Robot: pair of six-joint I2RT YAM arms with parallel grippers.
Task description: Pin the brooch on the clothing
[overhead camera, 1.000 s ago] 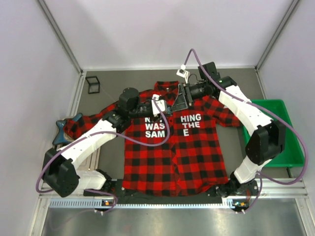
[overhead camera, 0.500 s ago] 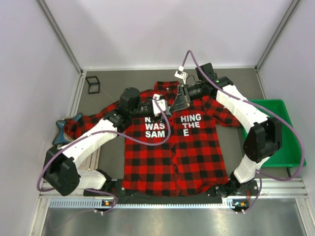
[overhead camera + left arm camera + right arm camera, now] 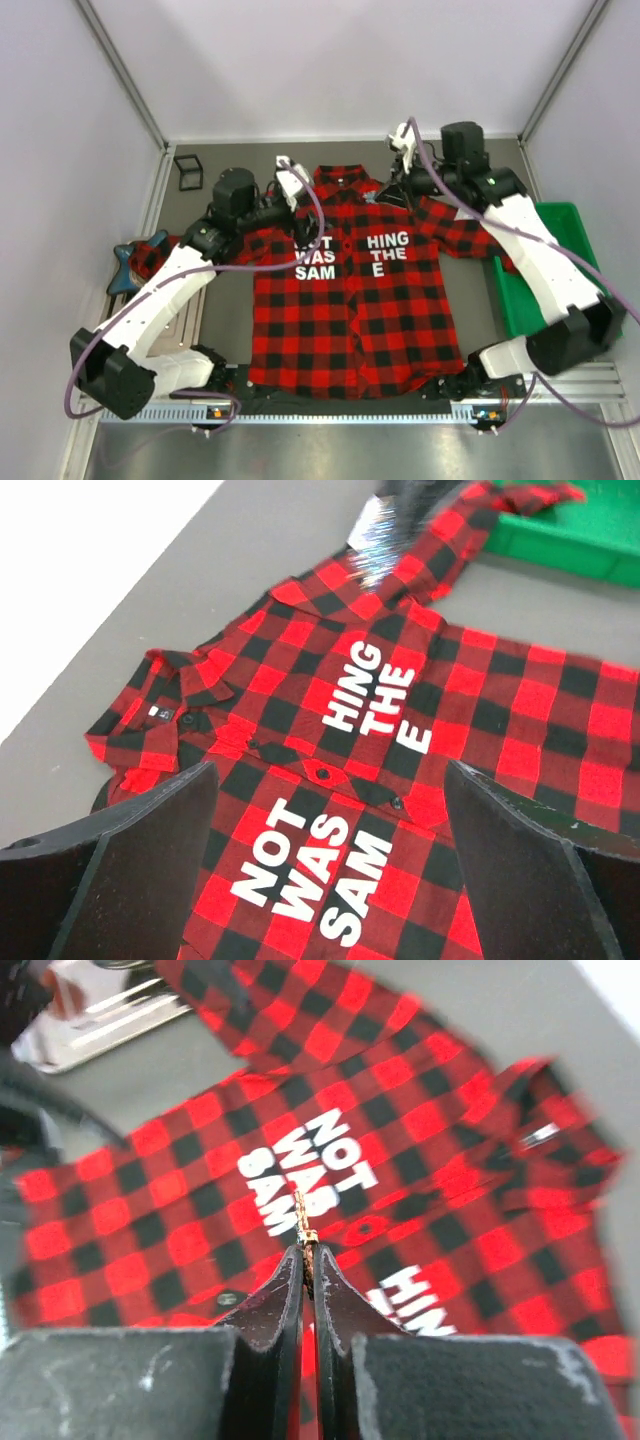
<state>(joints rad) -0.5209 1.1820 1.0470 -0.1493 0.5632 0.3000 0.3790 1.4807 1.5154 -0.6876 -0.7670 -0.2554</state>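
Note:
The clothing (image 3: 350,300), a red-and-black plaid shirt with white lettering, lies flat and face up on the table; it also fills the left wrist view (image 3: 480,710) and the right wrist view (image 3: 180,1220). My right gripper (image 3: 381,196) (image 3: 308,1252) hovers over the shirt's collar and right shoulder, shut on the brooch (image 3: 303,1218), which shows edge-on in the right wrist view as a thin sliver poking out past the tips. My left gripper (image 3: 297,218) (image 3: 330,780) hangs above the "NOT WAS SAM" lettering, open and with nothing in it.
A green bin (image 3: 560,290) (image 3: 560,530) stands at the right, beside the shirt's sleeve. A dark blue object (image 3: 125,262) lies at the left sleeve's cuff. A small black wire frame (image 3: 188,172) sits at the back left corner. White walls close the table on three sides.
The two grippers were together at the collar. The right one shut on the brooch and rose back to the right. The left one opened wide and drew back to the left.

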